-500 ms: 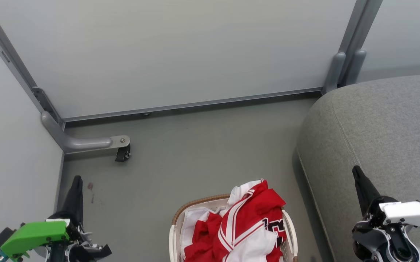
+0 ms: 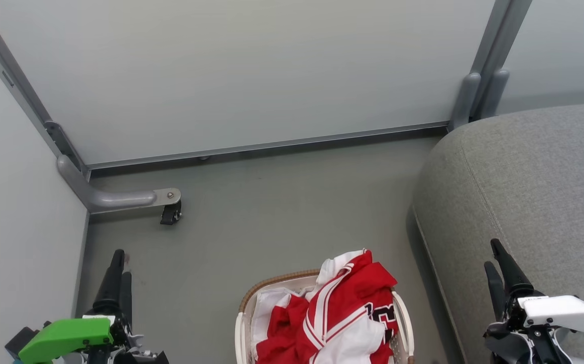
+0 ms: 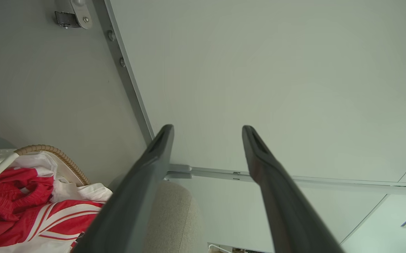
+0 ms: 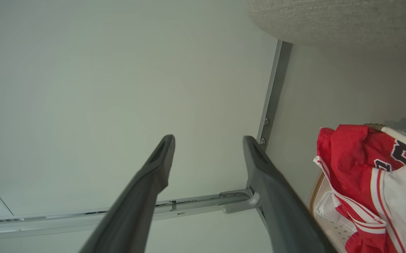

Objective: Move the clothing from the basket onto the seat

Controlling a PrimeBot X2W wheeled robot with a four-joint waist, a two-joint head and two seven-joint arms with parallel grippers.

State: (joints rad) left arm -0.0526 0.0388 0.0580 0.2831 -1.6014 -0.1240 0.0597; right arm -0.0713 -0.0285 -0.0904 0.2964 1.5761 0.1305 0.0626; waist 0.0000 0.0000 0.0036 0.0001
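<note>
Red clothing point(image 2: 342, 308) with white stripes and black numerals is heaped in the white basket point(image 2: 271, 283) at the bottom middle of the head view. The grey seat point(image 2: 539, 177) fills the right side, beside the basket. My left gripper point(image 2: 121, 265) hangs open over the floor, left of the basket and apart from it. My right gripper point(image 2: 491, 254) is open over the seat's front edge. Past the open left gripper point(image 3: 207, 128), the left wrist view shows the clothing point(image 3: 30, 211), basket rim point(image 3: 58, 158) and seat point(image 3: 171, 211). The open right gripper point(image 4: 208, 138) has the clothing point(image 4: 357, 158) and basket to its left and the seat beneath it.
Pale partition panels point(image 2: 251, 76) close off the back and the left. A grey bracket foot with a black caster point(image 2: 170, 212) juts onto the grey floor point(image 2: 281, 212) at left. A plain white liner sheet point(image 2: 266, 306) lies under the clothing.
Both grippers have sunk lower in the head view and opened, so two fingers of each now show. The left one has also shifted slightly right. The clothing and basket have not moved.
</note>
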